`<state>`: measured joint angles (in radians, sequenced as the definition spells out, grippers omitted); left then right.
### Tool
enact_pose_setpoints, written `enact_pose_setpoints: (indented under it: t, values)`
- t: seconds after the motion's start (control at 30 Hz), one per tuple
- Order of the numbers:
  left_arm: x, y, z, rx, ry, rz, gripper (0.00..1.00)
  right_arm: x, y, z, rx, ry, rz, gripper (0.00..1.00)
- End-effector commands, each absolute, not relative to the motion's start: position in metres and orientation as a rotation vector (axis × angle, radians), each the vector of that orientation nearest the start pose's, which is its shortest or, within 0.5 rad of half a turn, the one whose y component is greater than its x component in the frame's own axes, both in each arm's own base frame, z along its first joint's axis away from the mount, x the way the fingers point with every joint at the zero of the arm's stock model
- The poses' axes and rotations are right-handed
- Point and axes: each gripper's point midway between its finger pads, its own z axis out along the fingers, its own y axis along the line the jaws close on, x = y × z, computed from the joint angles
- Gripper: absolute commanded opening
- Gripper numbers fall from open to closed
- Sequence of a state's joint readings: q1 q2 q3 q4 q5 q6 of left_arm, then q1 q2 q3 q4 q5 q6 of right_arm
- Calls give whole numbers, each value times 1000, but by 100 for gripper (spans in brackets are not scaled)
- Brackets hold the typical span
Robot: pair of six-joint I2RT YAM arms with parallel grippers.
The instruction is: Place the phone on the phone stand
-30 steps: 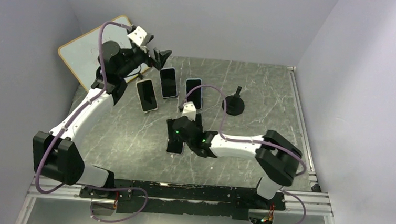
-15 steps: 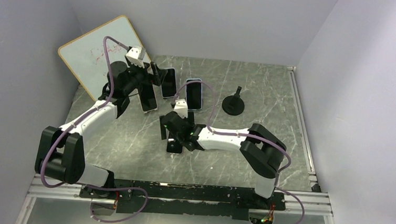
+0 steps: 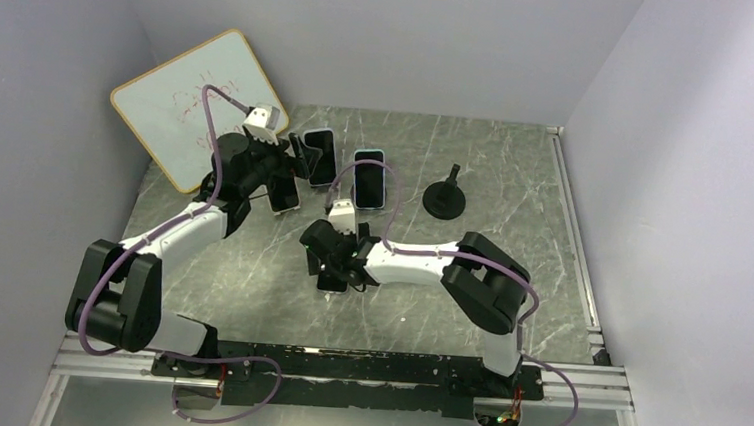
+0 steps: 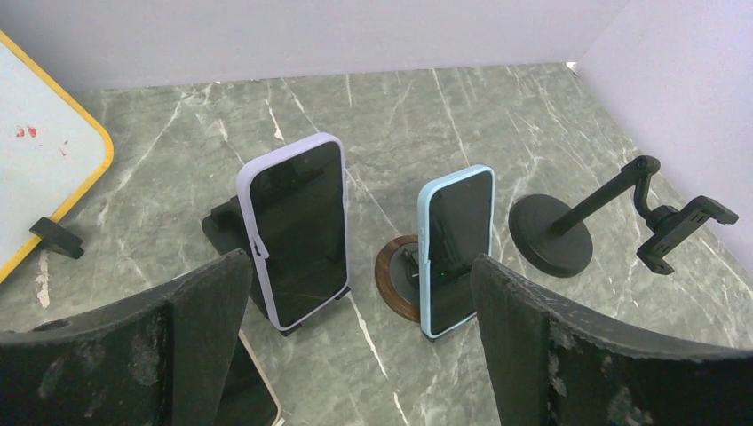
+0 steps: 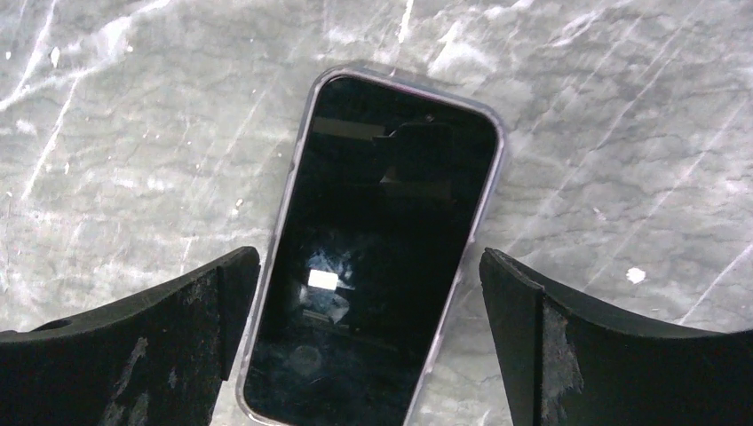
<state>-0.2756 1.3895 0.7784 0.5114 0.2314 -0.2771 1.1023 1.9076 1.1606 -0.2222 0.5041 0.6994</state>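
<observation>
A dark phone in a clear case (image 5: 382, 257) lies flat on the marble table, mostly hidden under my right wrist in the top view (image 3: 331, 279). My right gripper (image 5: 368, 293) is open, its fingers on either side of the phone's lower half, just above it. An empty black stand with a clamp arm (image 3: 444, 196) (image 4: 613, 217) sits at the back right. My left gripper (image 4: 355, 319) is open and empty, hovering near the back left (image 3: 292, 157).
A lilac-cased phone (image 4: 297, 226) and a blue-cased phone (image 4: 457, 244) stand upright on their stands. A white-cased phone (image 3: 282, 194) lies under my left gripper. A yellow-framed whiteboard (image 3: 190, 100) leans at the back left. Walls enclose the table.
My left arm has swung down from the whiteboard toward the row of phones. My right gripper has come down over the flat phone.
</observation>
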Motion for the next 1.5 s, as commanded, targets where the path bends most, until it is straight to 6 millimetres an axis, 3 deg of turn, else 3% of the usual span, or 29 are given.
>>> enact_pose_setpoints:
  t: [0.0, 0.2, 0.4, 0.77, 1.0, 1.1, 1.47]
  values:
    - [414, -172, 235, 178, 1638, -591, 97, 241, 369, 16, -310, 2398, 172, 100]
    - [408, -173, 232, 193, 1653, -565, 97, 232, 375, 14, -350, 2402, 150, 100]
    - [403, -181, 228, 195, 1665, -583, 97, 226, 359, 5, -353, 2428, 59, 99]
    - [385, -182, 197, 126, 1722, -662, 97, 212, 330, -21, -448, 2487, -51, 75]
    - [364, -192, 167, 114, 1792, -748, 97, 206, 334, -26, -508, 2522, 122, 67]
    - [354, -197, 155, 115, 1831, -786, 92, 208, 333, -23, -506, 2506, 210, 65]
    - [311, -240, 112, 93, 2019, -1013, 88, 223, 345, 11, -511, 2292, 435, 64]
